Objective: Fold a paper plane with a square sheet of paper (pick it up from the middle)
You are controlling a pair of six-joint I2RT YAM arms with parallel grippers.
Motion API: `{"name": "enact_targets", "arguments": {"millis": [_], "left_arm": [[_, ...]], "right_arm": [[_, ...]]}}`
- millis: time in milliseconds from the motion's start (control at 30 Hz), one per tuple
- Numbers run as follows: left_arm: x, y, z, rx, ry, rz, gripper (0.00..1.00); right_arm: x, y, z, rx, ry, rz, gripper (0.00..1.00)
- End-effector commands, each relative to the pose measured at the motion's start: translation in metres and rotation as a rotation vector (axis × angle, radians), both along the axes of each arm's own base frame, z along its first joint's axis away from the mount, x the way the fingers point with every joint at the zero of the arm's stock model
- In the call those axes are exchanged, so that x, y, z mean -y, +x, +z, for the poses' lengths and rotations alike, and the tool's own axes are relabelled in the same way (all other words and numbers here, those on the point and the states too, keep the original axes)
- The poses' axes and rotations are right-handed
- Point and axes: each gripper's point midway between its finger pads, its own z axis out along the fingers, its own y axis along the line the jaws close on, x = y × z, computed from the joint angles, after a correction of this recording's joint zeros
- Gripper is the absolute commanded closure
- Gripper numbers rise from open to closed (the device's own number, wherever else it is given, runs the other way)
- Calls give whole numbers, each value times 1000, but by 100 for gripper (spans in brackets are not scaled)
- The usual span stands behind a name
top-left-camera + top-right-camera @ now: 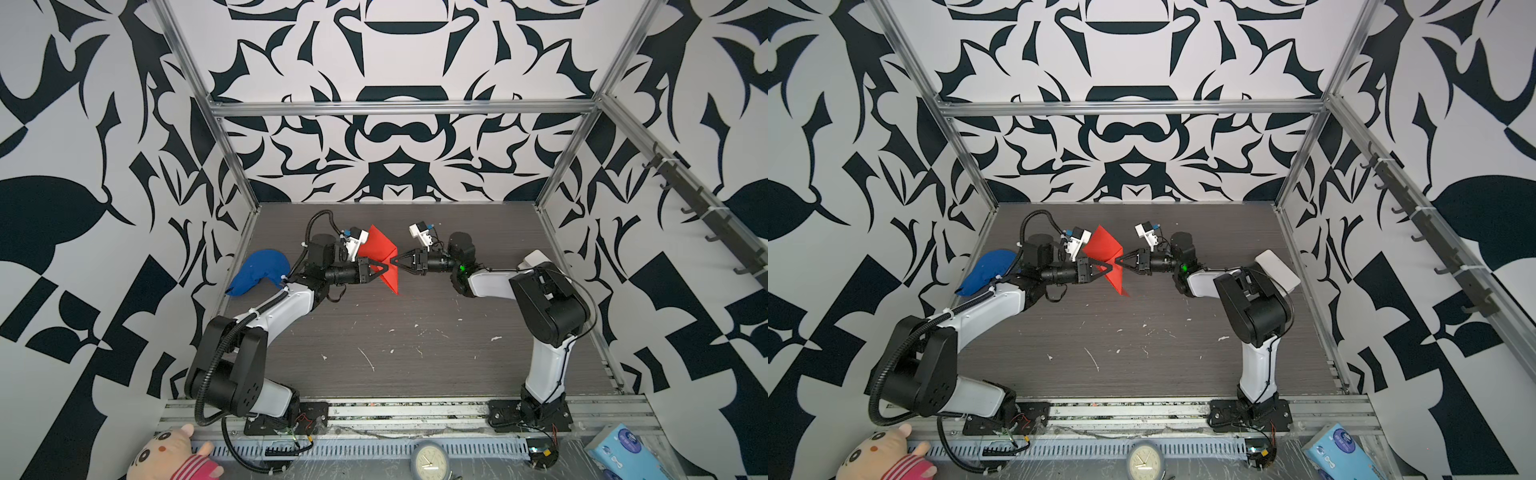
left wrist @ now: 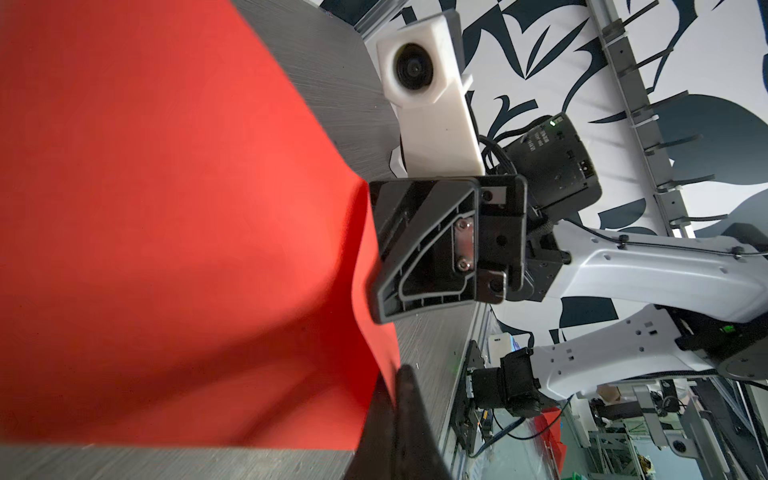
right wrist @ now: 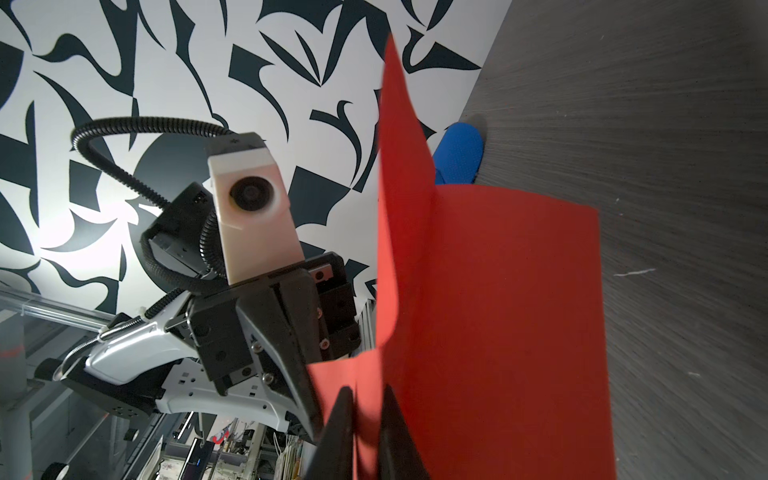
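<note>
The square sheet of paper [image 1: 376, 249] [image 1: 1102, 247] is bright red and hangs above the dark table, bent into two upright flaps. My left gripper [image 1: 388, 267] [image 1: 1111, 268] is shut on its edge; in the left wrist view the paper [image 2: 166, 208] runs into the pinched jaws [image 2: 392, 376]. My right gripper [image 1: 395, 262] [image 1: 1116, 261] meets it tip to tip from the other side. In the right wrist view its jaws [image 3: 368, 388] stand almost together, with a strip of the paper [image 3: 498, 311] between them. A paper plane is not in view.
A blue cloth lump [image 1: 259, 272] [image 3: 459, 153] lies by the left wall behind the left arm. A white box [image 1: 1277, 270] sits behind the right arm. A plush toy [image 1: 174, 455], a clock [image 1: 430, 459] and a tissue pack [image 1: 627, 451] lie beyond the front rail.
</note>
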Motion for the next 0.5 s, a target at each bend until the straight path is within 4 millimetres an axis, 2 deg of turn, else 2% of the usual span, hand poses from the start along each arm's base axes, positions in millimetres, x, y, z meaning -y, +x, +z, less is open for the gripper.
{"name": "enact_targets", "arguments": {"millis": [0,167,467], "left_arm": [[0,1,-2,-14,0,-5,100],[-2,3,-4,-32,5,9,100],[-5,8,-11,-65,26,44,100]], "right_arm": [[-1,-5,28,93,28,1,84],[0,-6,32,107,34,2,76],[1,-8,25,120,12,1,71]]}}
